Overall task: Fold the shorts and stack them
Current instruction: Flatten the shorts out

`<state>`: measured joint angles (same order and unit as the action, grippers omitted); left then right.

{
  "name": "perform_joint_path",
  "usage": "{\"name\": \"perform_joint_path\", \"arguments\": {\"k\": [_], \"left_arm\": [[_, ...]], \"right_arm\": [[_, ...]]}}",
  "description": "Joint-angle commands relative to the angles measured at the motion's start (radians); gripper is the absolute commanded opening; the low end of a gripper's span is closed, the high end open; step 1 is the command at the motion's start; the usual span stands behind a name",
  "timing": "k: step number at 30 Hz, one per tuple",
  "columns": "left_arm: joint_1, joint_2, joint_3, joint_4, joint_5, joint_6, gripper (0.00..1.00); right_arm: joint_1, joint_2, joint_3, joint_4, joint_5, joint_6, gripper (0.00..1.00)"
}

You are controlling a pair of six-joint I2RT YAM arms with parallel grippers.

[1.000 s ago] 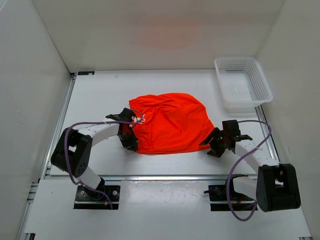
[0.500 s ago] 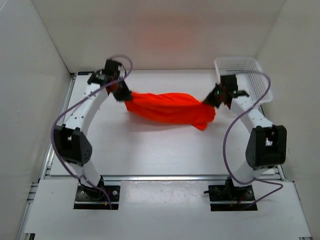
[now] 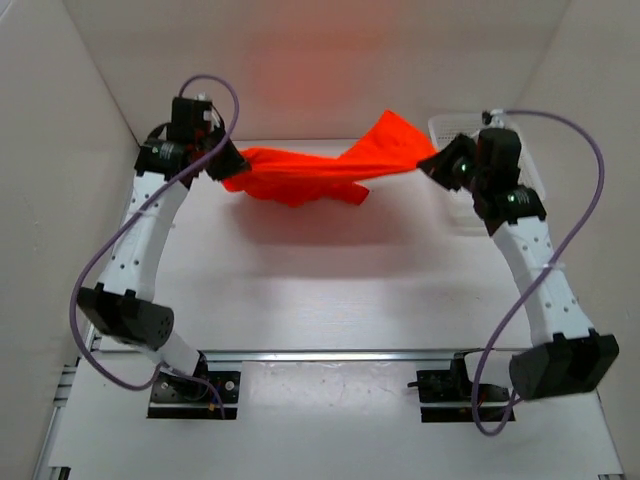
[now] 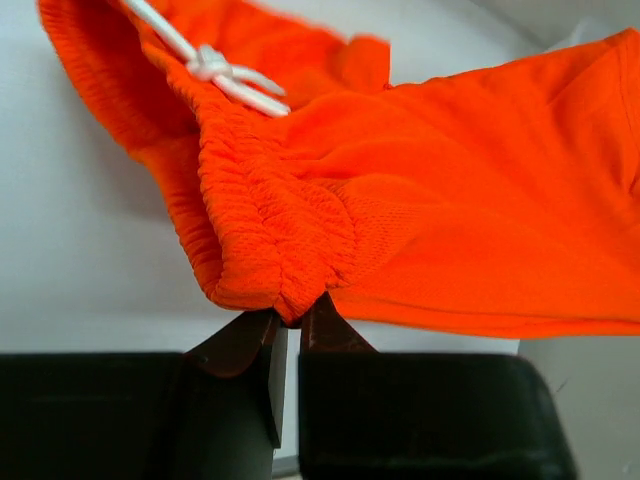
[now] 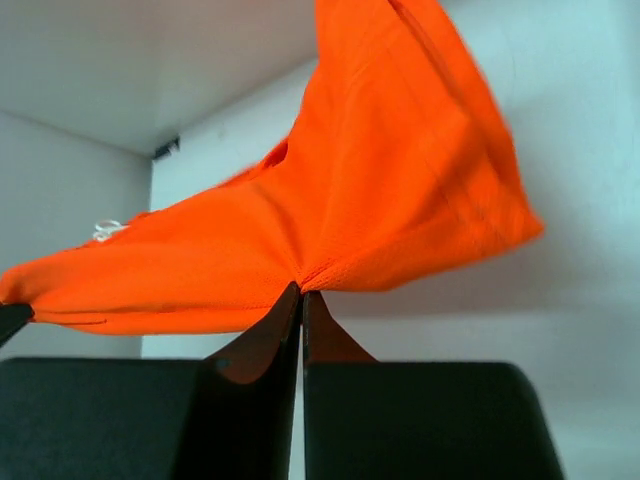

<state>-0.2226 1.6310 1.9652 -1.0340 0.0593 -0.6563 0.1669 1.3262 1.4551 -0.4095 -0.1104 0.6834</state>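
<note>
From above, we see the shorts (image 3: 300, 175) hanging in the air over the far part of the table (image 3: 330, 290), stretched between the two arms, with a shadow beneath them. The left fingers (image 3: 228, 166) hold the left end and the right fingers (image 3: 440, 163) hold the right end, where a flap of cloth stands up. The middle sags and twists. Behind the right arm, a white basket (image 3: 450, 127) sits at the far right of the table.

At the left wrist, we see the left fingers (image 4: 245, 345) pressed together on the gathered waistband of the shorts (image 4: 450, 200). The white drawstring (image 4: 215, 68) lies knotted on the cloth near the top left. The rest of the cloth runs off to the right.

At the right wrist, we see the right fingers (image 5: 255, 350) pinching a thin fold of smooth cloth. From that pinch the shorts (image 5: 390, 190) fan upward and to the right, and a long band stretches away to the left. A small bit of the drawstring (image 5: 105, 230) shows at that far end.
</note>
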Motion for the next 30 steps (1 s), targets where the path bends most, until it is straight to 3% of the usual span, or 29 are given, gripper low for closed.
{"name": "perform_joint_path", "arguments": {"k": [1,5,9,13,19,26,27,28,29,30], "left_arm": [[-0.021,-0.156,-0.240,0.048,-0.026,-0.008,0.10],[-0.061,-0.371,-0.598,0.069,-0.084,-0.064,0.10],[-0.081,-0.566,-0.999,0.080,-0.108,-0.221,0.10],[-0.081,-0.698,-1.179,0.080,-0.088,-0.287,0.10],[-0.099,-0.764,-1.217,0.049,-0.065,-0.287,0.10],[-0.109,-0.764,-1.195,0.031,-0.085,-0.298,0.10],[-0.109,-0.764,-1.195,0.031,-0.095,-0.307,0.10],[-0.109,-0.764,-1.195,0.020,-0.095,-0.307,0.16],[-0.109,-0.764,-1.169,0.011,-0.095,-0.307,0.26],[-0.109,-0.773,-1.154,-0.012,-0.122,-0.307,0.43]], "right_arm": [[0.035,-0.145,-0.260,-0.029,0.017,-0.036,0.00],[0.094,-0.346,-0.548,-0.095,0.047,-0.010,0.00],[0.164,-0.569,-0.809,-0.170,0.086,0.044,0.00],[0.197,-0.702,-0.944,-0.265,0.086,0.103,0.00],[0.206,-0.762,-0.941,-0.336,0.113,0.090,0.00],[0.206,-0.691,-0.871,-0.347,0.173,0.030,0.00],[0.206,-0.691,-0.871,-0.347,0.164,0.030,0.03],[0.206,-0.681,-0.871,-0.347,0.164,0.019,0.15],[0.206,-0.680,-0.871,-0.347,0.152,0.019,0.36],[0.206,-0.680,-0.871,-0.357,0.152,0.019,0.68]]}}
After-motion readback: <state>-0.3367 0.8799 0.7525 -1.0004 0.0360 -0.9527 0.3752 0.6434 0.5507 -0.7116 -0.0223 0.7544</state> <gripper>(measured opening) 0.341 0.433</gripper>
